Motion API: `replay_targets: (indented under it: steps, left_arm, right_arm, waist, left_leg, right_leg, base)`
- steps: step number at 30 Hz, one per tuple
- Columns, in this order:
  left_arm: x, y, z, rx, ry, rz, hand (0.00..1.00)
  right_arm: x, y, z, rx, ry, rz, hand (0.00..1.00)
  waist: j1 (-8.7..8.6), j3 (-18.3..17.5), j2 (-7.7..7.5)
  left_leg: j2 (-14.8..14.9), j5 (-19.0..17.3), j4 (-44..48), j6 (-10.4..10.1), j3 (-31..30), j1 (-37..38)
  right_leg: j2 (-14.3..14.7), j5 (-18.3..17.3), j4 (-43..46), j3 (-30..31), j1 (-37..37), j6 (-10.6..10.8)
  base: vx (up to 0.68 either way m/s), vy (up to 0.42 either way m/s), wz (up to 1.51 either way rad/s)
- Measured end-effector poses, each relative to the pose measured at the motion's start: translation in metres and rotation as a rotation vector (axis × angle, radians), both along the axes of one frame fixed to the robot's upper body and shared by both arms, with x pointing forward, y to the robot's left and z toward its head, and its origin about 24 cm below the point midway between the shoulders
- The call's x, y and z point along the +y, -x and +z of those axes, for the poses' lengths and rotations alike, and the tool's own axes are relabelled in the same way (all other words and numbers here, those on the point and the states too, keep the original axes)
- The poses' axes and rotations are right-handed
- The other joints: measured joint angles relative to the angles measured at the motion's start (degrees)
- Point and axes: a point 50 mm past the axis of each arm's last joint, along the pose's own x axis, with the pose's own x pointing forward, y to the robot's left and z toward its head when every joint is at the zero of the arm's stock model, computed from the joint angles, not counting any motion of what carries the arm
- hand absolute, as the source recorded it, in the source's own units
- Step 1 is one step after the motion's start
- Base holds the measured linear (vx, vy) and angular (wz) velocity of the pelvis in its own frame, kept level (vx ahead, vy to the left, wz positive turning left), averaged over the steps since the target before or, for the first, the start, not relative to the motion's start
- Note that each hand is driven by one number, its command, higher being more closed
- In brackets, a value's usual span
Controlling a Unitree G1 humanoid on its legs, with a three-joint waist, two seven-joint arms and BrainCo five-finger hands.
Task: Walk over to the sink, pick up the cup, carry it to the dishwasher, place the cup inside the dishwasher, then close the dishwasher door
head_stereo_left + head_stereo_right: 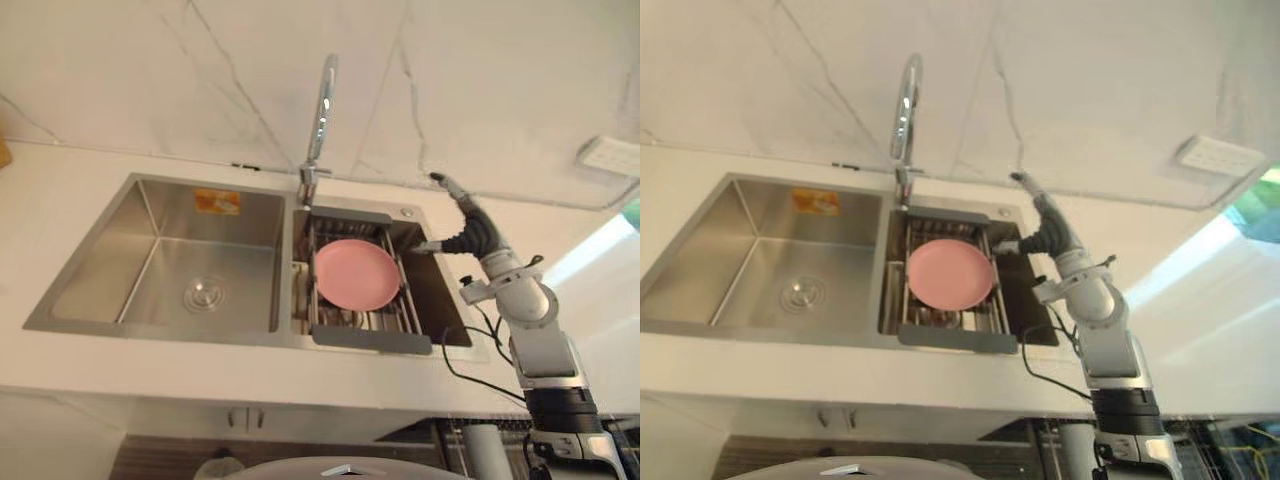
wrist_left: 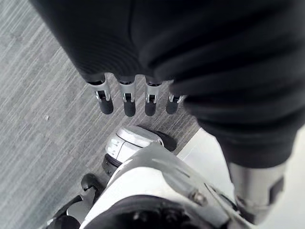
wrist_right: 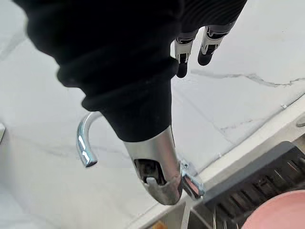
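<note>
The left hand [image 2: 126, 100] hangs low over a grey wood-grain floor [image 2: 33, 100], its fingers straight and side by side, pointing down, with nothing in them.

Up on the white countertop [image 1: 90, 165], a stainless double sink [image 1: 150, 331] sits against a white marble-veined wall [image 1: 150, 60]. Its left basin [image 1: 100, 255] is the wider of the two. It has an orange sticker [image 1: 217, 201] on its back wall and a round drain [image 1: 203, 293] in the middle of its floor. A curved chrome faucet [image 1: 322, 105] rises from the back rim at the divider between the basins.

The right basin holds a grey-framed dish rack [image 1: 372, 339] that spans it from front to back. A pink plate [image 1: 355, 273] lies in the rack. Something small and shiny sits under the plate's near edge, too small to identify, and I cannot tell where the cup is.

The right hand [image 1: 462, 220] is raised over the sink's right rim, just beside the rack. Its fingers are stretched out toward the wall, its thumb is apart from them, and it is released and carries nothing. Farther right, a white wall socket [image 1: 610, 155] is fixed to the wall.
</note>
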Motion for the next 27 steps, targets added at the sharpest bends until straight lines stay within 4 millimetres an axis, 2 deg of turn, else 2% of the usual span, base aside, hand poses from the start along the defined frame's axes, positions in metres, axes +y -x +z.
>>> replay_targets:
  steps: [2,3,6,9,15,20,24,27]
  left_arm:
    - [0.001,-0.004,0.0,-0.005,-0.01,-0.049,0.0]
    - [0.002,-0.011,0.0,-0.017,-0.015,-0.085,0.0]
    - [0.002,-0.015,0.0,-0.015,-0.014,-0.137,0.0]
    - [0.003,-0.025,0.001,-0.025,-0.021,-0.198,0.0]
    - [0.001,-0.037,0.001,-0.033,-0.012,-0.259,0.0]
    - [-0.003,-0.037,0.0,-0.025,-0.001,-0.272,0.0]
    - [-0.005,-0.035,-0.001,0.007,0.002,-0.27,0.0]
    - [-0.005,-0.034,-0.001,0.012,0.003,-0.271,0.0]
  right_arm:
    - [0.003,0.003,-0.005,0.015,0.048,0.03,0.0]
    - [0.007,0.005,-0.011,0.036,0.087,0.056,0.0]
    - [0.02,0.005,-0.025,0.079,0.175,0.119,0.0]
    - [0.025,0.005,-0.042,0.136,0.243,0.127,0.0]
    - [0.019,-0.002,-0.058,0.153,0.314,0.035,0.0]
    - [0.011,-0.005,-0.073,0.2,0.369,-0.035,0.0]
    - [0.009,-0.007,-0.09,0.25,0.424,-0.077,0.0]
    - [0.01,-0.01,-0.093,0.263,0.425,-0.083,0.0]
  waist:
    - [-0.23,-0.34,-0.55]
    - [-0.14,-0.13,-0.36]
    - [-0.13,0.06,-0.25]
    - [0.1,0.16,-0.09]
    - [0.8,0.66,0.68]
    - [1.83,1.39,1.73]
    - [1.75,2.09,2.57]
    - [1.9,2.41,2.59]
  left_leg:
    - [-0.01,0.01,0.01,0.01,0.25,-0.23]
    - [0.02,0.03,0.01,0.04,0.79,-0.26]
    - [-0.28,0.07,0.01,0.12,1.66,-0.27]
    - [-1.0,-0.18,0.01,0.5,1.98,-0.12]
    - [-2.01,-0.74,0.03,0.93,2.44,-0.04]
    - [-1.94,-1.36,0.02,0.63,2.6,0.84]
    - [-1.81,-1.51,0.01,0.54,1.21,0.85]
    - [-1.73,-1.48,0.0,0.51,0.94,0.81]
  right_leg:
    - [-0.08,-0.23,-0.09,-0.13,-0.23,0.03]
    - [-0.12,-0.22,-0.27,-0.09,-0.6,-0.01]
    - [-0.4,-0.06,-0.4,-0.03,-0.63,-0.26]
    - [-1.09,0.23,-0.41,-0.04,-0.74,-0.7]
    - [-2.0,1.06,-0.11,-0.06,-0.53,-1.1]
    - [-1.92,1.44,0.0,-0.32,0.04,-0.73]
    - [-1.84,1.42,0.3,-1.86,0.9,-0.71]
    - [-1.91,1.13,0.35,-1.97,1.03,-0.43]
  base:
    - [-0.05,0.032,0.03]
    - [0.0,0.029,-0.08]
    - [0.02,0.041,-0.1]
    - [0.05,0.049,-0.01]
    - [0.1,0.039,-0.02]
    - [0.04,0.003,-0.06]
    - [-0.01,-0.003,0.11]
    - [-0.04,0.007,0.07]
